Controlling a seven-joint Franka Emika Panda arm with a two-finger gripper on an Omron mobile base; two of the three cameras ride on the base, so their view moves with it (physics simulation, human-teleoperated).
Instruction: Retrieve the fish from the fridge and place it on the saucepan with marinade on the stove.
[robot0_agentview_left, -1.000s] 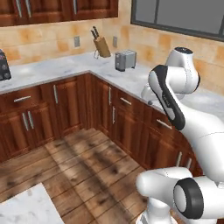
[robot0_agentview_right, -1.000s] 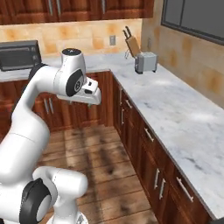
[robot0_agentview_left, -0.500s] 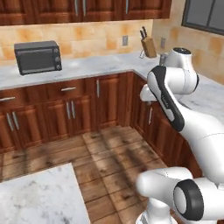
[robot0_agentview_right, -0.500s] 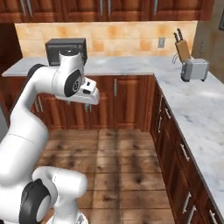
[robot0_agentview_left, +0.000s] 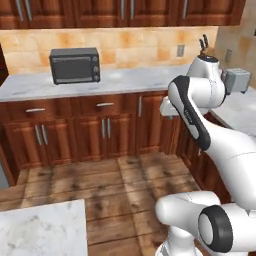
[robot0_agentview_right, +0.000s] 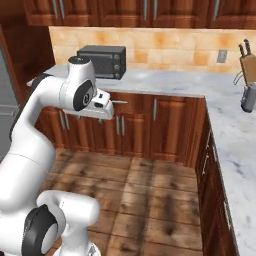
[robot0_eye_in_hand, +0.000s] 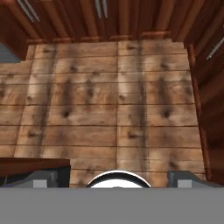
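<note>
Two jaws stand wide apart, released, with nothing between them, and point down over the wooden floor (robot0_eye_in_hand: 113, 100). The arm (robot0_agentview_right: 75, 95) is folded in front of the lower cabinets (robot0_agentview_right: 165, 125). A grey strip of the fridge (robot0_agentview_right: 5, 90) shows at the far left edge of the right base view, well apart from the jaws; whether its door is open cannot be told. A dark microwave (robot0_agentview_left: 75, 65) sits on the counter (robot0_agentview_right: 165, 82) against the tiled wall. A toaster (robot0_agentview_left: 236, 80) and a knife block (robot0_agentview_right: 248, 62) stand toward the corner.

The fridge (robot0_agentview_right: 6, 107) is cut off by the right base view's left edge, leaving a grey strip.
</note>
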